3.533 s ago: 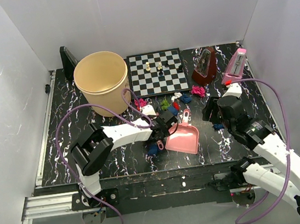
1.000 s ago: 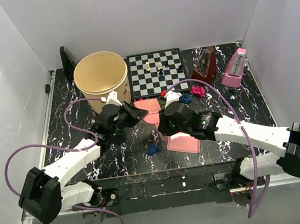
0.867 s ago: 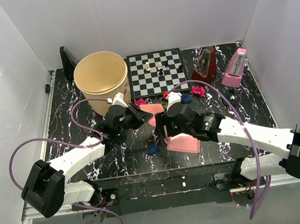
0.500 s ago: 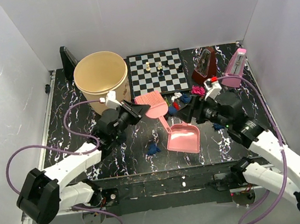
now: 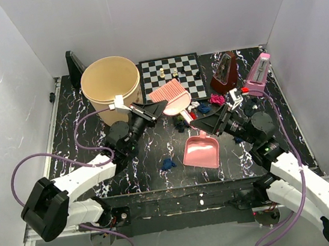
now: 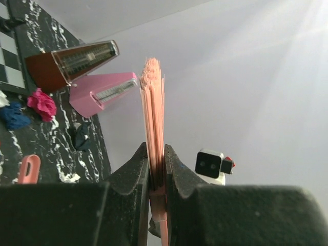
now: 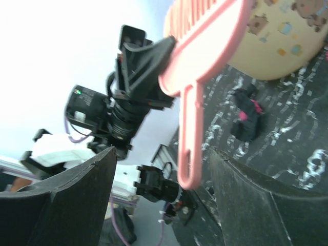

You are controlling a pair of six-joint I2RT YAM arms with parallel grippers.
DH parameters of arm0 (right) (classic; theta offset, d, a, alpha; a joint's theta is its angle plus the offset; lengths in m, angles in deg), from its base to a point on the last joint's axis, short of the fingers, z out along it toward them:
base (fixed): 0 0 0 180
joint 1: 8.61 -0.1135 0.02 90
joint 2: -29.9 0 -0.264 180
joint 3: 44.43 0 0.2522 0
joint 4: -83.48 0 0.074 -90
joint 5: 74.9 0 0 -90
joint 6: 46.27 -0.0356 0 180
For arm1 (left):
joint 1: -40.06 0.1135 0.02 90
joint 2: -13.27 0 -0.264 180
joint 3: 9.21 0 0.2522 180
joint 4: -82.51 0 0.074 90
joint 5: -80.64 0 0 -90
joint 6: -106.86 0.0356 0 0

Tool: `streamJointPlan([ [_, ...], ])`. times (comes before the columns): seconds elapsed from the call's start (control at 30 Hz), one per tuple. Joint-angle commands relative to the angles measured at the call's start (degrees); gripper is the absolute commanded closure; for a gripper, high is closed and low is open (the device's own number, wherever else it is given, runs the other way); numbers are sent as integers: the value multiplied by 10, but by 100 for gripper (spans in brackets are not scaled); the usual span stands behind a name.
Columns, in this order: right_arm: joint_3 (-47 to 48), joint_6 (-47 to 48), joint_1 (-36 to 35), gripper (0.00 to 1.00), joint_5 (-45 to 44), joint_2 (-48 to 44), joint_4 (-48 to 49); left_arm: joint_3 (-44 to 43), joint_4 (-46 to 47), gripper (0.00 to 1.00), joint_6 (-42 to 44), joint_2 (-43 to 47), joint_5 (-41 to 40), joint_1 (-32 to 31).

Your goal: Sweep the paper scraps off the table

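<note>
My left gripper [image 6: 156,171] clamps the brush [image 6: 154,102] aloft for sweeping; my right gripper [image 5: 211,120] gapes empty around the brush's handle, presumably to grab it.

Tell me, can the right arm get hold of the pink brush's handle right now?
Probably yes. The jaws of the right arm stand open, and its camera shows the brush handle hanging between them with nothing in between. The left arm has its jaws shut on the brush head, holding it there.
</note>
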Motion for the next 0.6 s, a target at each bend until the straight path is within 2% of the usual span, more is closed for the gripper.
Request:
streamJointPlan([
  [0.0, 3, -61, 5, 23, 4, 4, 124, -24, 73, 100, -10, -11, -38, -27],
  [0.23, -5, -69, 6, 32, -19, -7, 100, -21, 70, 100, -41, -2, -56, -47],
  [0.37, -31, -96, 5, 35, -24, 8, 168, -25, 75, 100, -76, -17, -66, -56],
  [0.57, -37, -76, 6, 41, -68, -1, 152, -14, 141, 100, -78, -41, -84, -82],
])
